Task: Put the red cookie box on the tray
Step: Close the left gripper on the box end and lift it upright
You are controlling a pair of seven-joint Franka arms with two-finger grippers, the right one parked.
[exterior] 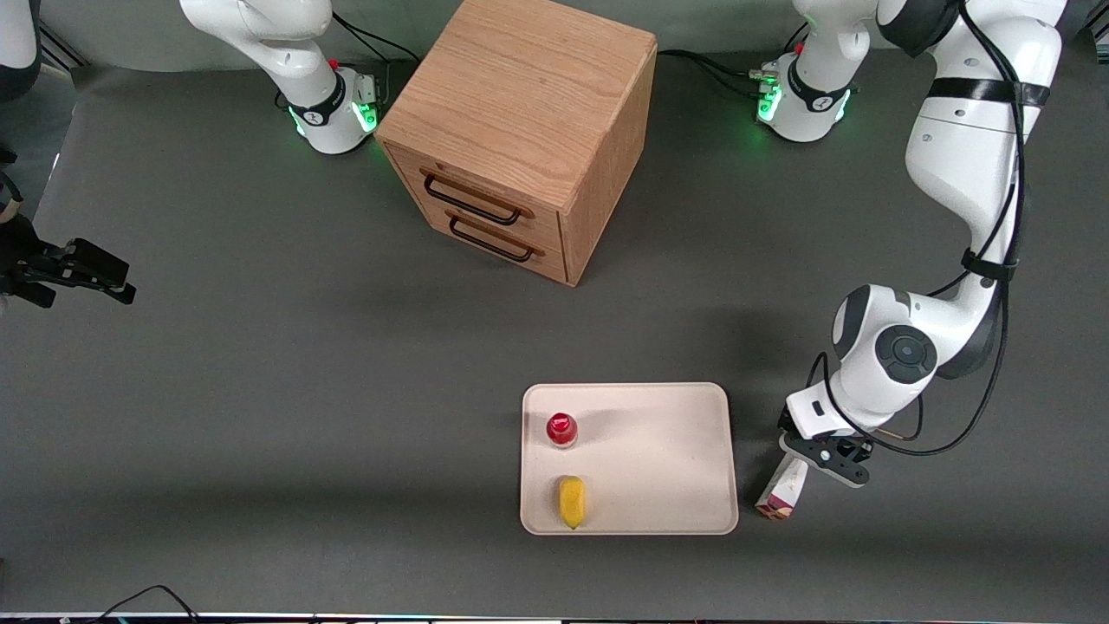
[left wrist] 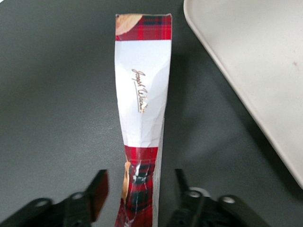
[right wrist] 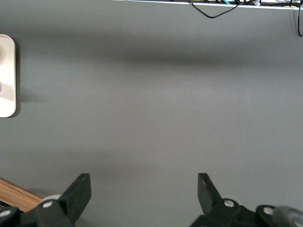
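Jaws are open. I see one on each side of the red cookie box, with a gap of dark surface showing between each jaw and the box, so no grip. The left gripper sits low over the box's plaid end. The white middle and the other plaid end stick out away from the wrist camera.

In the lower part of the front frame the box lies on the surface just beside the tray, off its short edge toward the working arm's end, not on it. One end looks tipped up toward the gripper.

On the tray I see a small red-capped bottle and a yellow item nearer the front camera. A wooden two-drawer cabinet is at the top of the frame, well apart from the tray.
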